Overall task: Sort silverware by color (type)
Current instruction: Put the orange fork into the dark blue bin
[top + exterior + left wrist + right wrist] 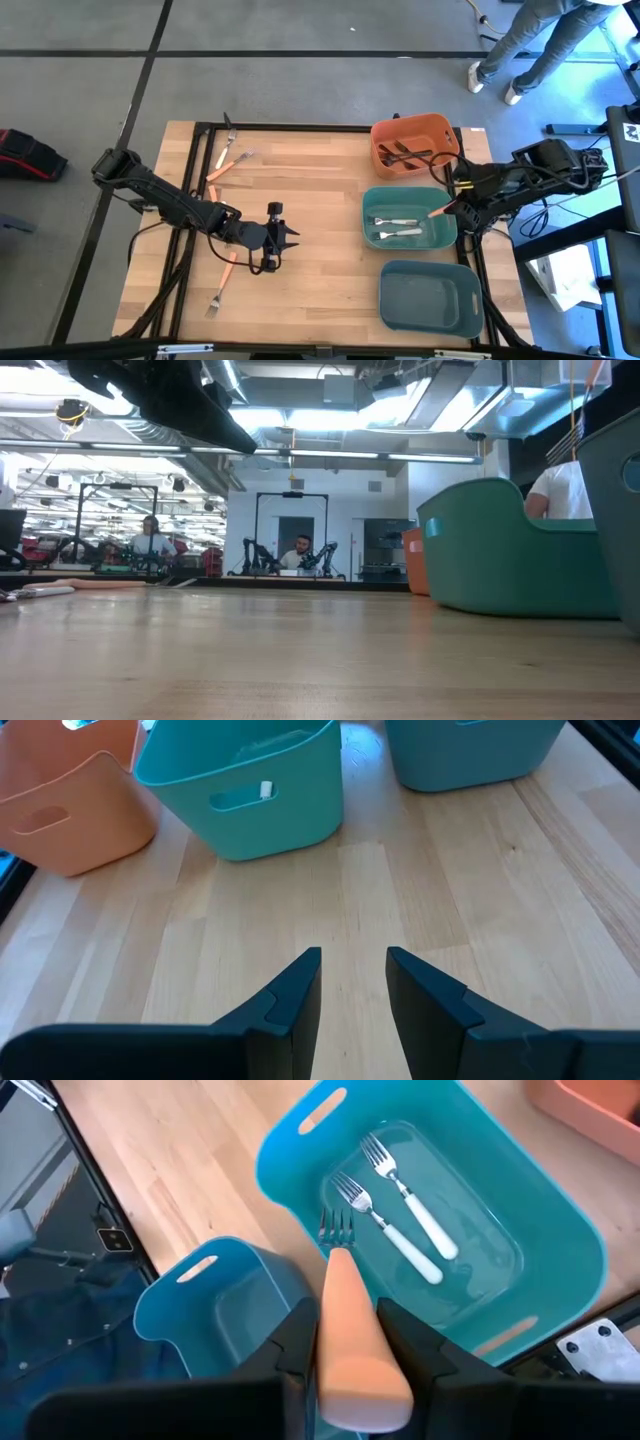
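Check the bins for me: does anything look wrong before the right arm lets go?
One oddity: the right gripper holds an orange-handled fork above the teal bin, which contains only two white-handled forks. The other orange-handled forks lie on the table.

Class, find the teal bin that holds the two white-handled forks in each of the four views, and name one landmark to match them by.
High view: teal bin, right of centre, between the orange bin and blue bin.
Low view: right side.
Left wrist view: top centre.
Right wrist view: centre, beyond the right pincer.
Landmark: the adjacent orange bin.
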Available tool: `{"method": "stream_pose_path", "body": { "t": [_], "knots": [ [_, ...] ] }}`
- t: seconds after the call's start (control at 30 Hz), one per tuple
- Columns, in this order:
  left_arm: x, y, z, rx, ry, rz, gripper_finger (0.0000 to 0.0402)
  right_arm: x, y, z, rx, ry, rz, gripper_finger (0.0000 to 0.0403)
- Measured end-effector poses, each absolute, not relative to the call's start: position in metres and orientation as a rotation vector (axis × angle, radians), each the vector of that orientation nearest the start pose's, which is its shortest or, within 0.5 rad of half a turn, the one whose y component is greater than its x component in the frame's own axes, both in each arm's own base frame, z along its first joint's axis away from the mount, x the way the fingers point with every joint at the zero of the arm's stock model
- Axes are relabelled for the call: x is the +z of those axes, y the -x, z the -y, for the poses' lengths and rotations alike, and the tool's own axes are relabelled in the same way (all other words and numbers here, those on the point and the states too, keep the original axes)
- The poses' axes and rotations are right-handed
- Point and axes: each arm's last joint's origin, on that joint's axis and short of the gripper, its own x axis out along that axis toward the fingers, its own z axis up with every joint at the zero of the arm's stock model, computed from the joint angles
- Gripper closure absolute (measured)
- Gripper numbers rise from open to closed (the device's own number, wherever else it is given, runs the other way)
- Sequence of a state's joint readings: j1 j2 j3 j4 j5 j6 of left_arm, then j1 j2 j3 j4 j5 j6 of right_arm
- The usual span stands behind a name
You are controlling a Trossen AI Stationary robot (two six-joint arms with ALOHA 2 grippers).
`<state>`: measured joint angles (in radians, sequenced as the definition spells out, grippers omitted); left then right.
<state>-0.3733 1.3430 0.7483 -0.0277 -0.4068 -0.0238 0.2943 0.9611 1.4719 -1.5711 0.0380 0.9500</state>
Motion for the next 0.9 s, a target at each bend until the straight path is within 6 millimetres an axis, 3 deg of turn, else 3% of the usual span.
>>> {"method": "stream_pose_path", "body": {
  "t": [0.37,0.57,0.77,0.9],
  "knots": [
    [0.218,-0.259,0.089,0.038,-0.218,-0.575,0.0291,0.408,-0.096,-0.029,-0.266,-0.706,-1.073,0.0336],
    [0.218,-0.259,0.089,0.042,-0.202,-0.573,0.0291,0.408,-0.095,-0.031,-0.251,-0.814,-1.110,0.0336],
    [0.218,-0.259,0.089,0.038,-0.182,-0.574,0.0291,0.412,-0.103,-0.033,-0.213,-0.825,-1.026,0.0336],
    [0.218,-0.258,0.091,0.031,-0.164,-0.573,0.0291,0.402,-0.110,-0.040,-0.184,-0.800,-1.035,0.0336]
  ]
}}
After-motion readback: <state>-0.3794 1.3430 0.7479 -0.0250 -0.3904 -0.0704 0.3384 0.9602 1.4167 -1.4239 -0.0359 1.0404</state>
